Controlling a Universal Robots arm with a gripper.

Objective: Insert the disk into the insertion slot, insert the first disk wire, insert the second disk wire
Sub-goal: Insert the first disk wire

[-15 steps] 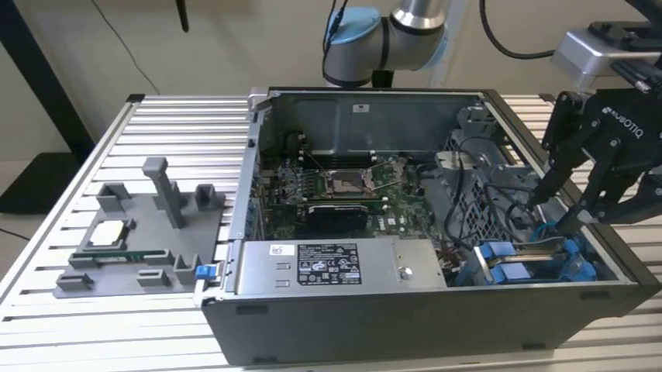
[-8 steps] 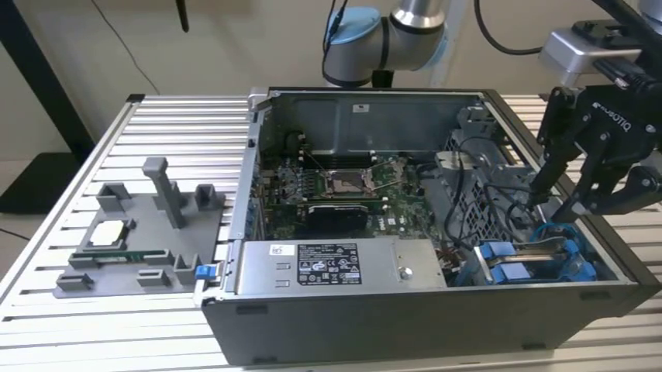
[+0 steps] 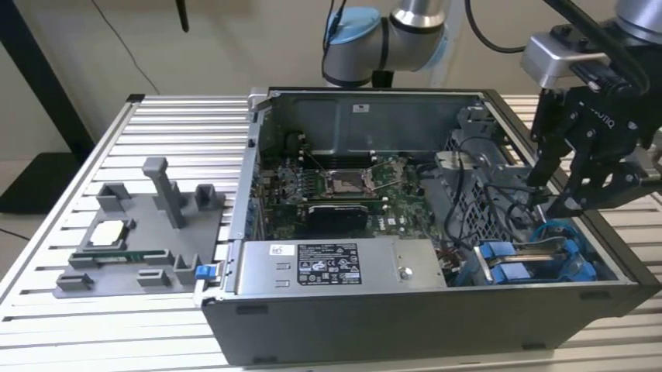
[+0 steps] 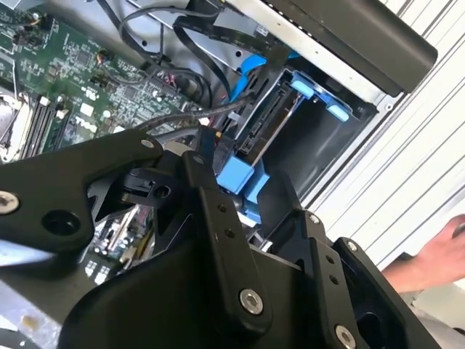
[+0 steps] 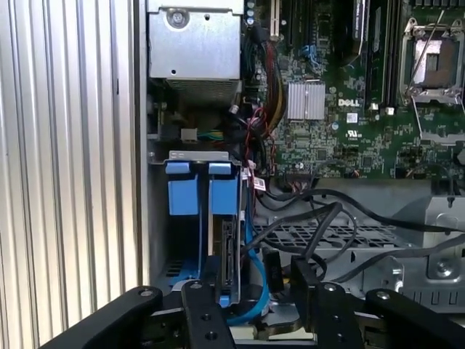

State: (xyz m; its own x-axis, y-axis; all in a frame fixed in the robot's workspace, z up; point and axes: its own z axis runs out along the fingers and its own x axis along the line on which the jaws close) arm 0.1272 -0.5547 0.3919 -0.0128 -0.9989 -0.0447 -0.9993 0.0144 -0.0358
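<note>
The disk (image 5: 229,254) stands on edge inside the insertion slot (image 5: 195,195), between its bright blue rails, in the corner of the open computer case. In the second wrist view the disk (image 4: 270,120) sits in its blue frame in the slot (image 4: 320,93). My gripper (image 5: 256,282) hangs open just above the disk's connector end, with its fingers (image 5: 207,291) on either side of it. A blue wire (image 5: 256,291) and a black connector (image 5: 275,270) lie between the fingers, and nothing is gripped. In the exterior view the gripper (image 3: 559,198) hovers over the slot (image 3: 517,271).
Loose black cables (image 5: 320,218) cross the metal cage beside the slot. The motherboard (image 3: 352,190) and power supply (image 3: 331,267) fill the case. A grey fixture tray (image 3: 145,232) with a silver chip (image 3: 108,231) sits at the exterior view's left. A person's hand (image 4: 445,254) rests outside the case.
</note>
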